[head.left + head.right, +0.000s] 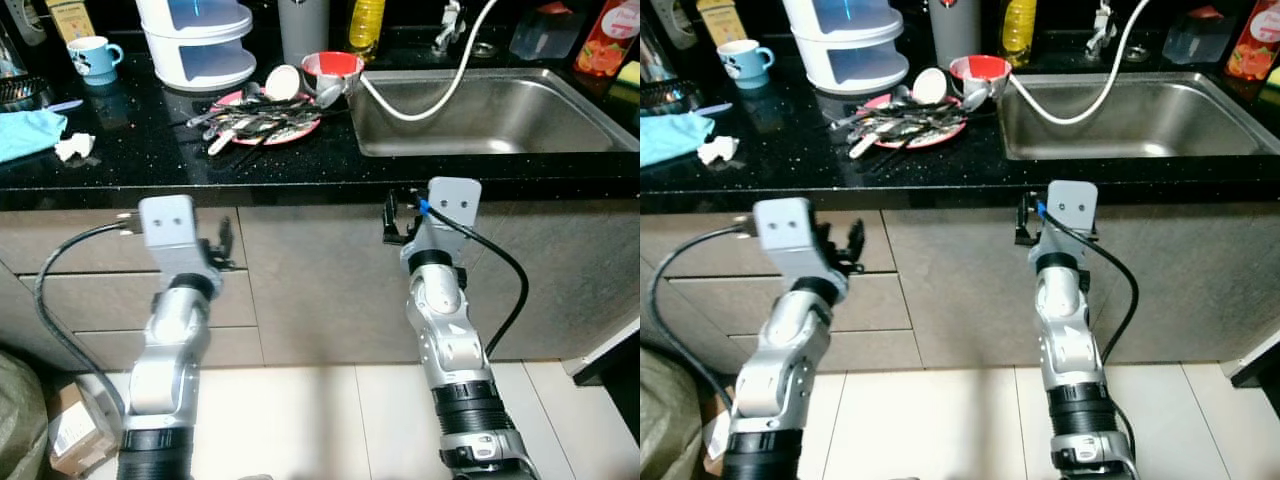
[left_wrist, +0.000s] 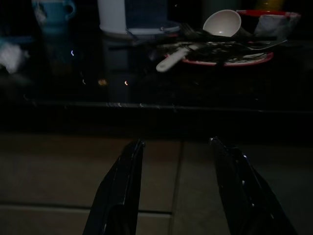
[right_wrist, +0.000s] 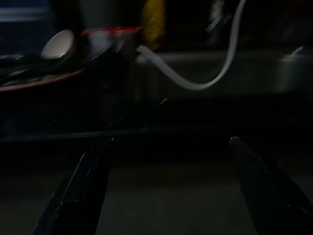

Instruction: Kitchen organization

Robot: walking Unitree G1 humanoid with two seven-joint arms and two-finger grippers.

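Progress entry: by my reading, nothing is being tidied yet; the counter [image 1: 150,150] is carrying a full load and both arms are waiting below its front edge, so the whole job looks to be still ahead.

Going left to right along the black top: a blue cloth [image 1: 28,132] with a crumpled tissue [image 1: 73,147] just beside it, a blue mug [image 1: 95,57] behind them, a white stacked container [image 1: 198,40], then the pink plate [image 1: 262,120] piled with cutlery [image 1: 245,125], a white ladle [image 1: 282,82] leaning on the heap, and a red bowl [image 1: 332,68] touching the plate's far side. Next comes the steel sink [image 1: 480,110] with a white hose [image 1: 430,100] drooping into it.

The left gripper [image 1: 222,245] is hanging in front of the drawer fronts, fingers spread, holding nothing; the plate is sitting above and beyond it, slightly to its right. The right gripper [image 1: 397,218] is poised just under the counter lip, fingers parted wide and empty; the plate is lying up and to its left, the sink straight ahead.
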